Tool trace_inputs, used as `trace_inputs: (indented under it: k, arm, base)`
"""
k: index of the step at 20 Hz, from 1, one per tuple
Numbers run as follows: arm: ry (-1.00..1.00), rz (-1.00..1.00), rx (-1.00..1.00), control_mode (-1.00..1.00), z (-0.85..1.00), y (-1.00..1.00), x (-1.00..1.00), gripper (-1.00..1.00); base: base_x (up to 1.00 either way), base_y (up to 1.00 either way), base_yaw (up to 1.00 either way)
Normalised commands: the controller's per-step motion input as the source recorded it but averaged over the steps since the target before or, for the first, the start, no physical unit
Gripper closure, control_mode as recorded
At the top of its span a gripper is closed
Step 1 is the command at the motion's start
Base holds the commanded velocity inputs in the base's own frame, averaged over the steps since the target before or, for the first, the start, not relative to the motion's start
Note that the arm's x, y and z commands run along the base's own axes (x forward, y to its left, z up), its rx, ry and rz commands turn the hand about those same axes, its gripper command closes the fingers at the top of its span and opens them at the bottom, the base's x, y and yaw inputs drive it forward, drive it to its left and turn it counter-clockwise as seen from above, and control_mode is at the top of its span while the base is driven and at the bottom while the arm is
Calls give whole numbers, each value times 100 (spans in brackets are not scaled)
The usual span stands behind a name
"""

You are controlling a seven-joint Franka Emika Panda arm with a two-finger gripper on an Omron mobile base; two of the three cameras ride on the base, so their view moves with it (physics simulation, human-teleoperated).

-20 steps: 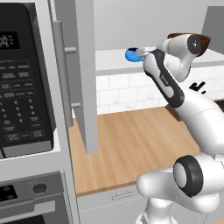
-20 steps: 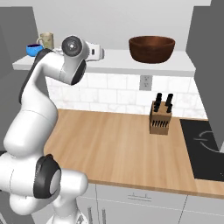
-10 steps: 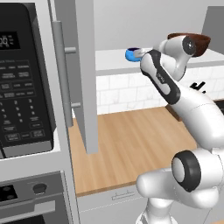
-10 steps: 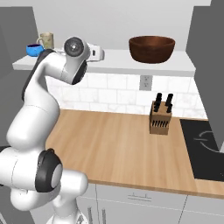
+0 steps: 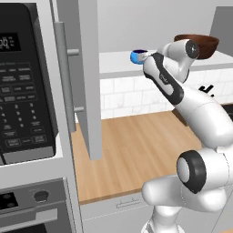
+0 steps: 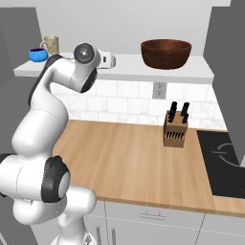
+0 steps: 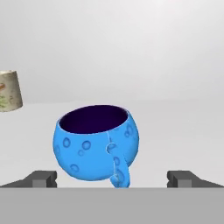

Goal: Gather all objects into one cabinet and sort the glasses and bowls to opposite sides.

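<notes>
Sitting upright on the white shelf floor (image 7: pixel 183 131), the blue cup (image 7: pixel 97 142) fills the lower centre of my hand view, its dark inside showing and its handle turned toward me, slightly right of middle. My pincer (image 7: pixel 112 178) stands wide open at the bottom of that frame: one fingertip (image 7: pixel 41 178) shows at lower left, the other at lower right, with the cup's base between them and a little beyond. I cannot see either tip touching the cup, and nothing is held.

At the left edge of the hand view, higher up, the cream tumbler (image 7: pixel 9 91) stands farther back on the same shelf, apart from the cup.

In the right base view the same cup (image 6: pixel 38 54) is at the upper left on the shelf, with the tumbler (image 6: pixel 51 45) just beside it to the right. The dark brown bowl (image 6: pixel 166 52) rests on that shelf well apart, toward the upper right. My arm (image 6: pixel 48 110) rises along the left side toward the shelf.

In the left base view the cup (image 5: pixel 137 56) peeks out in the upper centre behind my forearm, and the bowl (image 5: pixel 205 44) sits at the upper right. An open grey cabinet door (image 5: pixel 84 73) with its silver bar handle (image 5: pixel 63 75) hangs left of centre. Below lie the wooden countertop (image 6: pixel 139 158) and a knife block (image 6: pixel 174 129).
</notes>
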Motion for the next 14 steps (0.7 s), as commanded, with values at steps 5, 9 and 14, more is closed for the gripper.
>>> trace_inputs:
  k: [5,9,14]
  arm:
    - [0,0,-1,-100,-11,0,15,-100]
    - [0,0,0,-100,-8,0,8,-100]
    - [0,0,0,-100,-1,0,3,-100]
  base:
    - [0,0,0]
    - [0,0,0]
    - [0,0,0]
